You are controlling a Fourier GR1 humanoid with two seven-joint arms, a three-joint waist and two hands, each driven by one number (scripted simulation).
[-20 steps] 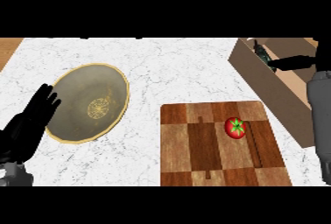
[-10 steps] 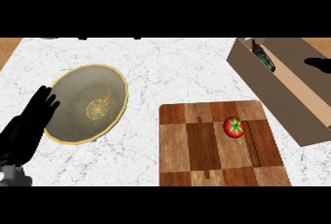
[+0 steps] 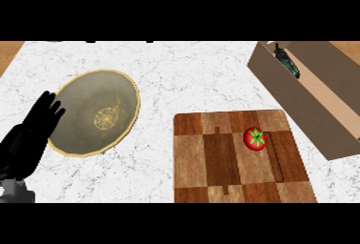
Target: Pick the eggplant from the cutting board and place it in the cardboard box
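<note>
- Head view: the eggplant [image 3: 287, 62], dark and elongated, lay inside the cardboard box [image 3: 295, 102] at its far end, against the box's left wall; only part of it showed above the wall.
- The cardboard box stood at the right side of the marble counter [image 3: 190, 76], set at an angle, its near end just beside the right edge of the cutting board [image 3: 218, 162].
- The cutting board, of chequered wood, lay in the lower middle of the view. A red tomato [image 3: 255, 138] with a green stalk rested on its right half, well apart from the eggplant.
- A round plate [image 3: 95, 112], olive with a gold rim and gold centre motif, lay on the counter left of the board.
- The left hand [image 3: 28, 138] showed at the left edge, fingers straight and raised, holding nothing, just beside the plate's left rim.
- The right hand did not show.
</note>
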